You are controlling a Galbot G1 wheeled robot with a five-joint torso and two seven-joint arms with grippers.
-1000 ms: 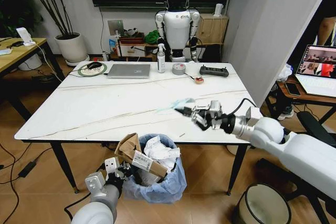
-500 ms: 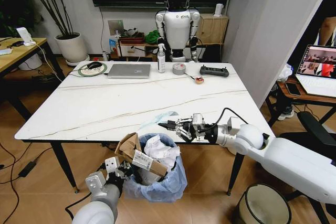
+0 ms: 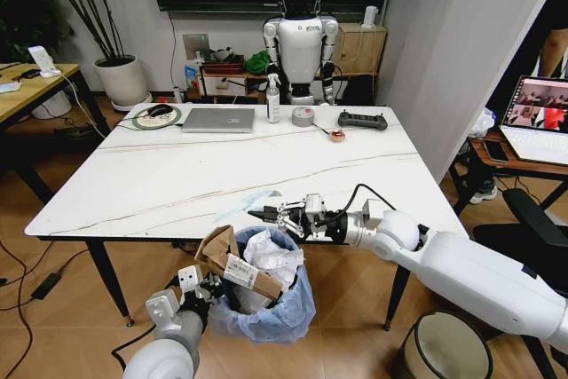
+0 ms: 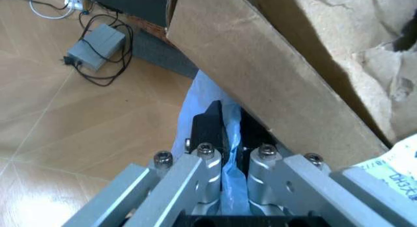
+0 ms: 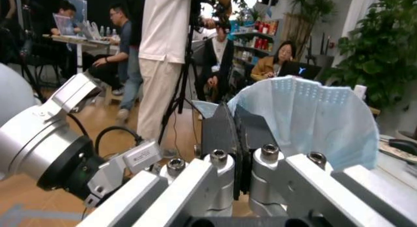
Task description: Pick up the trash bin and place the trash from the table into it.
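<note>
The trash bin, lined with a light-blue bag, stands on the floor just in front of the table. Inside it are a torn cardboard box and white papers. My left gripper is shut on the bag's rim, right under the cardboard. Over the table's front edge, above the bin, my right gripper is shut on a pale-blue face mask. The right wrist view shows the mask pinched between the fingers.
At the table's far side lie a grey laptop, a spray bottle, a tape roll and a black controller. A cream round bin stands at lower right. A humanoid robot stands behind the table.
My right gripper has carried the mask left and toward the table's front edge, ending above the bin. The left gripper and the bin have stayed put.
</note>
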